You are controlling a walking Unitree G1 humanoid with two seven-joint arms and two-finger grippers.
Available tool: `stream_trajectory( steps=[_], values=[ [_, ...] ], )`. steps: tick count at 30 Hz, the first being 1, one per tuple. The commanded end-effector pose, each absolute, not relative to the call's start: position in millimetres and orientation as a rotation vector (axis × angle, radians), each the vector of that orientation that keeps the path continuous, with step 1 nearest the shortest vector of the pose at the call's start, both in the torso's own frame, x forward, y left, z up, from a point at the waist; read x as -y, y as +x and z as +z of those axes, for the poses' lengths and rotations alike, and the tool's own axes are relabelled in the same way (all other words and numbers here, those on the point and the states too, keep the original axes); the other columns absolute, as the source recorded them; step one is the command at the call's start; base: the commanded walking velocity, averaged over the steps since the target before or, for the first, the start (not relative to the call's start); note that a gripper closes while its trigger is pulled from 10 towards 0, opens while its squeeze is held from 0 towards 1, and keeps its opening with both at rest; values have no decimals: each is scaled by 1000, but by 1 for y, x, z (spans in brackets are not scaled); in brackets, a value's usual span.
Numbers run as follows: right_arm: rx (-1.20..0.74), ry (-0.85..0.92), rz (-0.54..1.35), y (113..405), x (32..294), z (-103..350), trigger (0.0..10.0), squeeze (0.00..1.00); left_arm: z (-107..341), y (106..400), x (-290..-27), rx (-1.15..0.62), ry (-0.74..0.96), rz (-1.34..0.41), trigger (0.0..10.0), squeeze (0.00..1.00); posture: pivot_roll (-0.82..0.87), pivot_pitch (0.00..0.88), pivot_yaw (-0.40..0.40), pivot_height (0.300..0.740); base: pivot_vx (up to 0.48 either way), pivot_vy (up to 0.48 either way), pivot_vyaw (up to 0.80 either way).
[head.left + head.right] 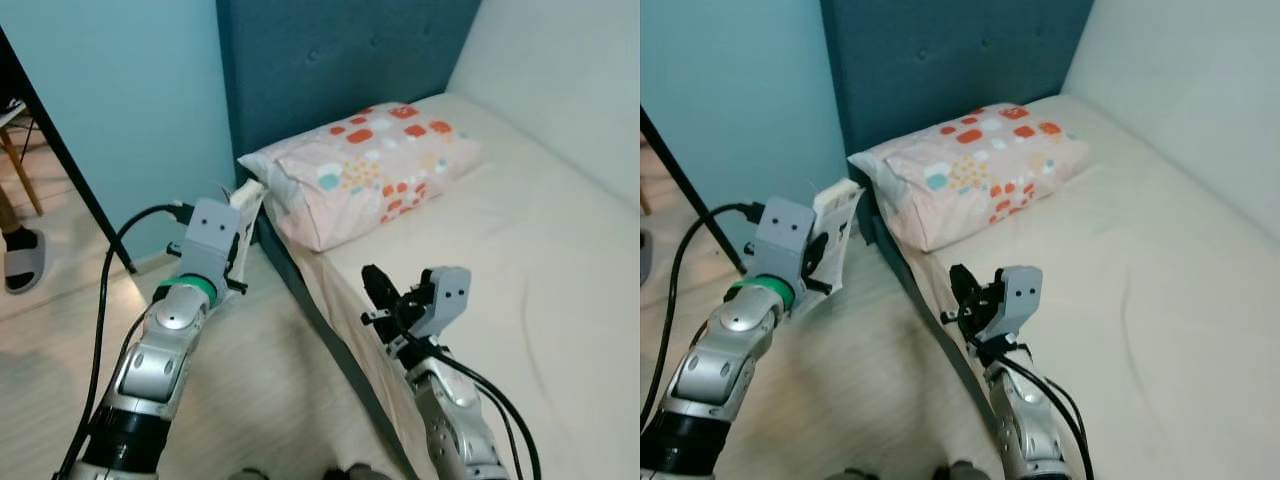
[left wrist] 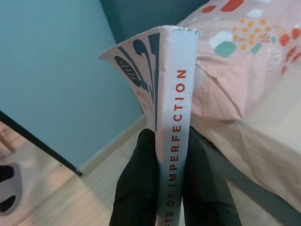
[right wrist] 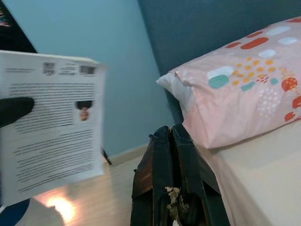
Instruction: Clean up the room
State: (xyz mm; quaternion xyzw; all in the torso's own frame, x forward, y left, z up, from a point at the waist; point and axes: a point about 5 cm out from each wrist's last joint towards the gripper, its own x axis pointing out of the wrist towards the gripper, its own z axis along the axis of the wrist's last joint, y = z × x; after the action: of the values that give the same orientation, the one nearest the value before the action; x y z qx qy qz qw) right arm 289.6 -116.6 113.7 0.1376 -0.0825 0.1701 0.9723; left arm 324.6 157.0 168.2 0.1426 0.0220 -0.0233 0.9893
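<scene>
From the head camera I find the robot standing at the side of a bed [image 1: 560,300], close to its dark teal headboard [image 1: 340,60]. The left gripper [image 2: 162,183] is raised over the pale wood floor [image 1: 260,400] beside the bed frame, and its two black fingers [image 2: 136,183] are clamped on a paperback book [image 2: 173,94], one finger on each cover with the spine between them. The spine faces the left wrist camera and carries red lettering reading "IMPERFECTION"; the front cover curls away from the block at the far end. In the right wrist view the back cover of the same book shows as a white page of small print with barcodes and a small portrait photo, somewhat blurred. In the head views the book stands roughly upright in the grasp, near the corner of the pillow [image 1: 370,165] but apart from it. That pillow, pink with orange, teal and white patches, lies on the cream mattress against the headboard, its corner overhanging the bed edge. The right gripper [image 3: 171,136] hangs over the bed edge nearer the robot, holding nothing; its fingers are pressed together with no gap that I can see. A light blue wall [image 1: 120,100] runs to the left of the headboard. At the left margin I note a person's foot in a grey slipper [image 1: 20,260] on the floor, beside a dark slanting bar [image 1: 70,170].
</scene>
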Motion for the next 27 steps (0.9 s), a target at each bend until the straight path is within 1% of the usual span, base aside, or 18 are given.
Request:
stream_trajectory(
  steps=[1, 22, 26, 27],
  values=[
    [143, 279, 315, 287, 122, 106, 10000, 0, 170, 324, -149, -27, 285, -73, 10000, 0, 77, 109, 11, 726, 442, 0, 0],
    [145, 272, 289, 289, 124, 105, 10000, 0, 172, 325, -147, -17, 285, -89, 10000, 0, 76, 109, 17, 726, 441, 0, 0],
    [142, 276, 281, 289, 125, 104, 10000, 0, 171, 325, -145, -21, 286, -107, 10000, 0, 76, 108, 18, 726, 441, 0, 0],
    [138, 279, 271, 289, 126, 103, 10000, 0, 169, 324, -143, -26, 286, -133, 10000, 0, 76, 108, 18, 726, 439, 0, 0]
  ],
)
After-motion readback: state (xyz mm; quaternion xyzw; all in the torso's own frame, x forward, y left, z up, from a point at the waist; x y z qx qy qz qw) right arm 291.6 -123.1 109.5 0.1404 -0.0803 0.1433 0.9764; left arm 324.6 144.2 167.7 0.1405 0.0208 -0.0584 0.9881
